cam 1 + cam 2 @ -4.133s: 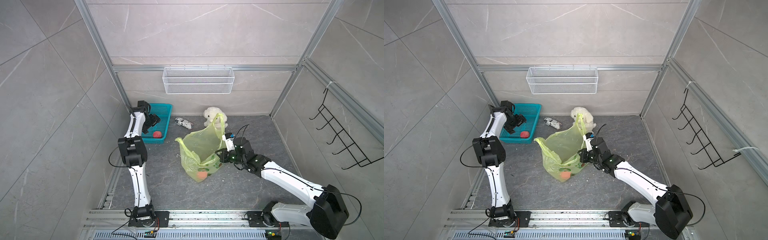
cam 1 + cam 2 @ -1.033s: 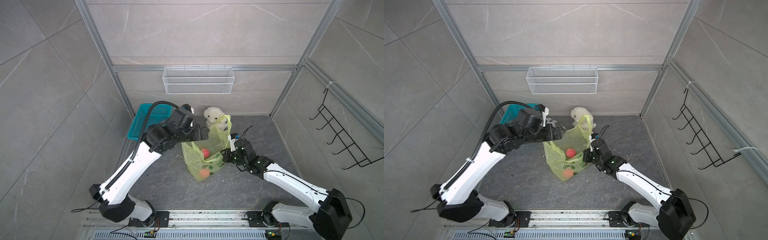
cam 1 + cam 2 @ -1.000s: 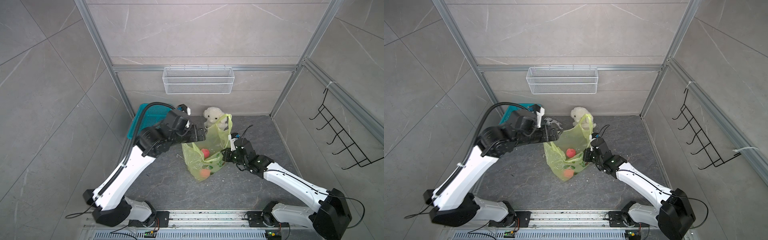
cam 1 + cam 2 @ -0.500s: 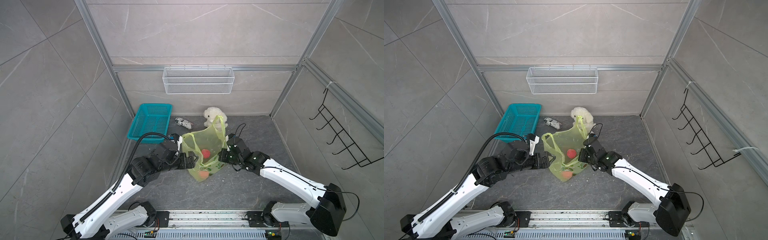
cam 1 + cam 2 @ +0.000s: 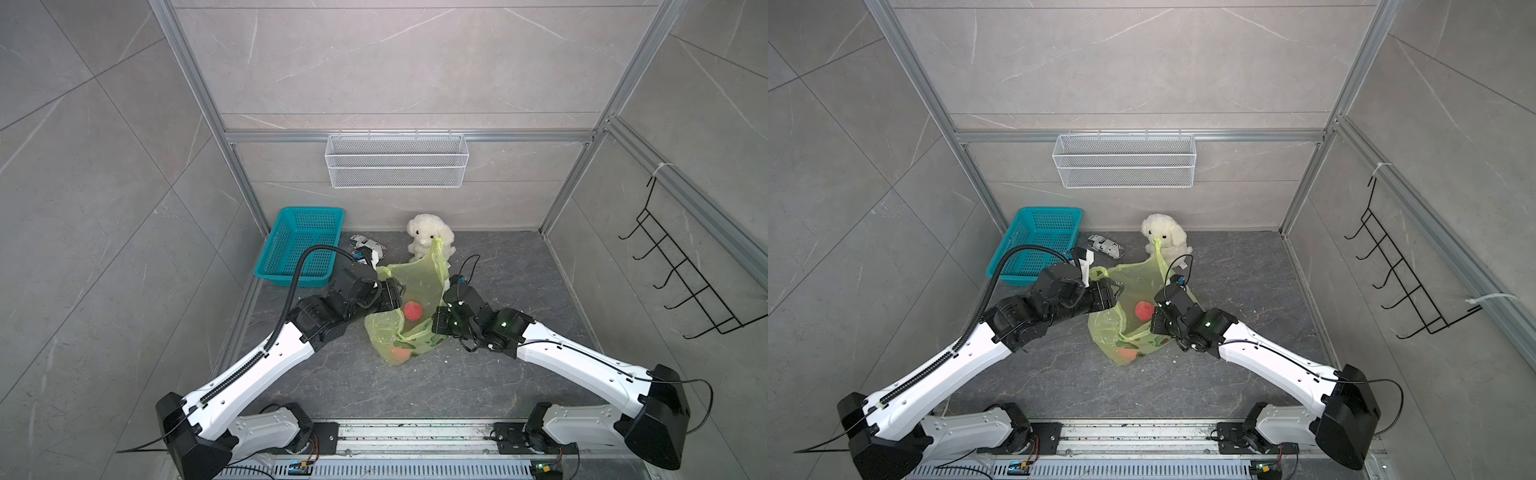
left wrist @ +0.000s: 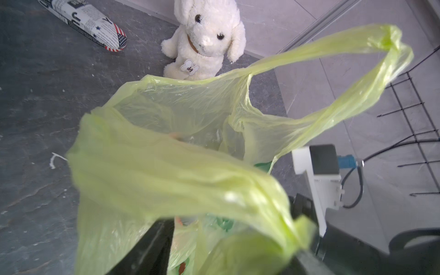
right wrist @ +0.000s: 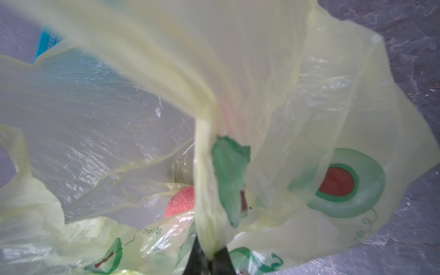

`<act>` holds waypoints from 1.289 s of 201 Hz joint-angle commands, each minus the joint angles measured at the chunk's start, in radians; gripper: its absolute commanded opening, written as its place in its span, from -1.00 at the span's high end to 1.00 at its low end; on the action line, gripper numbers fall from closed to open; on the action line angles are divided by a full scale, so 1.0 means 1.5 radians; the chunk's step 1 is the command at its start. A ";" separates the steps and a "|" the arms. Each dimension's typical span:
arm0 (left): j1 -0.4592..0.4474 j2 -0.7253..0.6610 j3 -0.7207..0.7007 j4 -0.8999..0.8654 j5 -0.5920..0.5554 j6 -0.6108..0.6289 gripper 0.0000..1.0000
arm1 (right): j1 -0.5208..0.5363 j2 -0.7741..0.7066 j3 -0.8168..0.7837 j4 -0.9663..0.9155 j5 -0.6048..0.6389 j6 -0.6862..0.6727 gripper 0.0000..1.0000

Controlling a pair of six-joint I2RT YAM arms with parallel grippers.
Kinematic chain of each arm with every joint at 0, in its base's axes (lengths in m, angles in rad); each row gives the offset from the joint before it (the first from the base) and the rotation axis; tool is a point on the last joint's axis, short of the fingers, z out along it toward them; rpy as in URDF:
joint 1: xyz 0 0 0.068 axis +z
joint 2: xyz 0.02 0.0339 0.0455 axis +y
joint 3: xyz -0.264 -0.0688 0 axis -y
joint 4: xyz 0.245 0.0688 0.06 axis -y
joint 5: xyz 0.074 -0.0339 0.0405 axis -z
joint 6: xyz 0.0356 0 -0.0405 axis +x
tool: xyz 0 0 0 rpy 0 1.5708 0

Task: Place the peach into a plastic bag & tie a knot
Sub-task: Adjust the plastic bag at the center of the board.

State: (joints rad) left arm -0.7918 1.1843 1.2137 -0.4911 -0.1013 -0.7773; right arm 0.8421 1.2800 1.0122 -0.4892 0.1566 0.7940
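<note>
Top views: plastic bag [image 5: 419, 286] just in front of plush dog [image 5: 428, 235], peach [image 5: 413, 309] inside; left gripper [image 5: 395, 293] at bag rim.
L wrist: jaws apart, handle strip across them; grip can't be told.
R wrist: right gripper [image 7: 209, 258] pinched tight on bag film.
Vs. 0.5 s prior: left gripper nearer dog.

Yellow-green avocado-print plastic bag [image 5: 417, 280], white plush dog [image 5: 423, 232], teal basket [image 5: 300, 232]
</note>
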 commanded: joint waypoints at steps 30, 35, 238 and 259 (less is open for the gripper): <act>0.128 -0.047 0.024 0.029 0.130 0.102 1.00 | 0.009 -0.070 0.041 -0.073 0.087 -0.042 0.53; 0.147 -0.054 0.019 0.036 0.161 0.106 1.00 | 0.009 -0.081 0.044 -0.079 0.095 -0.056 0.38; 0.231 -0.018 0.085 0.026 0.542 0.053 1.00 | 0.037 0.057 0.227 0.169 -0.326 -0.471 -0.12; 0.231 -0.008 0.092 0.018 0.567 0.050 1.00 | 0.037 0.091 0.250 0.163 -0.290 -0.461 -0.04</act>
State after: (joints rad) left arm -0.4469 1.1717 1.3197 -0.4698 0.6571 -0.6704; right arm 0.8948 1.3628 1.3308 -0.2756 -0.2920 0.1040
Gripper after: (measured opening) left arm 0.049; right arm 0.549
